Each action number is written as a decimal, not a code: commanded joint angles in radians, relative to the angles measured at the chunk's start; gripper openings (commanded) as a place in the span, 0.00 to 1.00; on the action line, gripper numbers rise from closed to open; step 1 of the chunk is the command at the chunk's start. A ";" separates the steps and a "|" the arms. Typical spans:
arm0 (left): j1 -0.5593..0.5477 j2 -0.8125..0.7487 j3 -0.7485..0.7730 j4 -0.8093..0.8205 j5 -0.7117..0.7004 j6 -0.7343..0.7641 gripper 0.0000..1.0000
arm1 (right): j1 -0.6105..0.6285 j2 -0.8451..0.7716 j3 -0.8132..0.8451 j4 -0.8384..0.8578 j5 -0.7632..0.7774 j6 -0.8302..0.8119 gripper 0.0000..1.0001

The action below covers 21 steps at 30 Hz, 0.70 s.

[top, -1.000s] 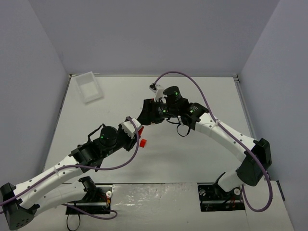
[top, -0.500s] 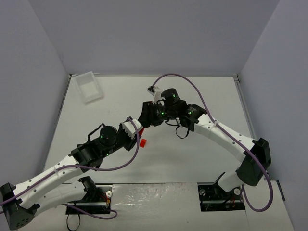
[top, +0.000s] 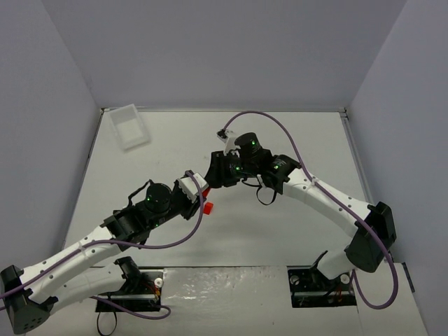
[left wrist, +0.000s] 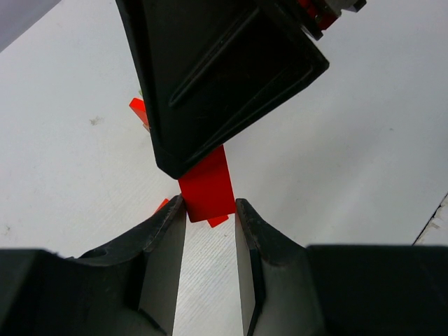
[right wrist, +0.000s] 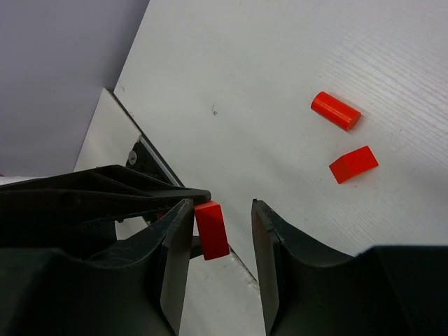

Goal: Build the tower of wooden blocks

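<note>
My left gripper (left wrist: 210, 204) is shut on a small red block (left wrist: 206, 185), pinched at the fingertips above the table. In the top view it (top: 201, 190) meets my right gripper (top: 212, 175) tip to tip near the table's middle. My right gripper (right wrist: 222, 204) straddles the same red block (right wrist: 211, 229). Its left finger touches the block and a gap remains at the right finger, so it stands open. A wide black right finger (left wrist: 224, 70) hides the block's upper part in the left wrist view. The wood block tower is out of view.
A red cylinder (right wrist: 336, 110) and a red wedge (right wrist: 353, 164) lie loose on the white table. Another red block (top: 208, 208) lies just below the grippers. A clear plastic tray (top: 131, 126) sits at the far left corner. Walls enclose three sides.
My right gripper has shifted slightly toward the left gripper, and its jaws have narrowed round the red block. The left arm has held still.
</note>
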 commanded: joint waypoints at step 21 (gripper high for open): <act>-0.001 0.064 -0.008 0.088 -0.162 -0.113 0.78 | -0.002 -0.112 -0.021 -0.019 0.291 -0.100 0.00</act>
